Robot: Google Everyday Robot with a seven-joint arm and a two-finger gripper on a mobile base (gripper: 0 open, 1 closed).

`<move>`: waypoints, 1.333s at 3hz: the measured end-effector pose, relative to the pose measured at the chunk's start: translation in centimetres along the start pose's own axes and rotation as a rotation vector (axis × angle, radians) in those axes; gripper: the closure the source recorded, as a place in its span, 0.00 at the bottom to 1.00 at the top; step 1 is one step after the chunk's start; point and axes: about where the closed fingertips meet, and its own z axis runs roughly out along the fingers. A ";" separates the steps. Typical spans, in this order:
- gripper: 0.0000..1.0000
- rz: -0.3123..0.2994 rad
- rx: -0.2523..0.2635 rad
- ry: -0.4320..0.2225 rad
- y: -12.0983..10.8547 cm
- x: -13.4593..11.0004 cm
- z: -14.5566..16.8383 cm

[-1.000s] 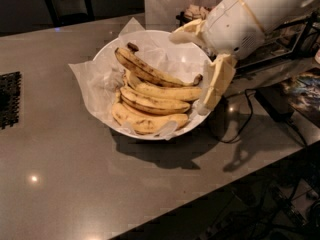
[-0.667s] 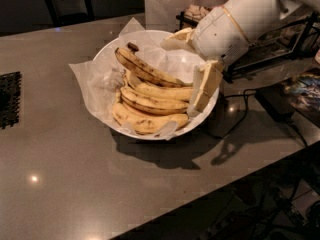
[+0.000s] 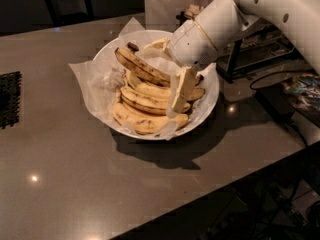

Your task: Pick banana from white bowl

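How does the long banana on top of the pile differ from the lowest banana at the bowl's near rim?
The long banana lies on top, farther back; the lowest banana lies by the near rim. The long banana has dark brown streaks; the lowest banana looks paler. Both are yellow and curved, in the white bowl; the gripper hangs over its right half.

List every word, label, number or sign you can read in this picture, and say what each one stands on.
No text can be read.
The banana, the white bowl and its paper lining: no print.
The gripper, low over the bananas in the bowl: no marking shows.
The colourful item at the right edge: too blurred to read.
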 end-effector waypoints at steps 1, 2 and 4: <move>0.00 -0.032 -0.031 -0.017 -1.4 -0.8 2.0; 0.00 -0.061 -0.061 -0.019 -2.5 -1.6 3.5; 0.19 -0.063 -0.062 -0.019 -2.5 -1.7 3.6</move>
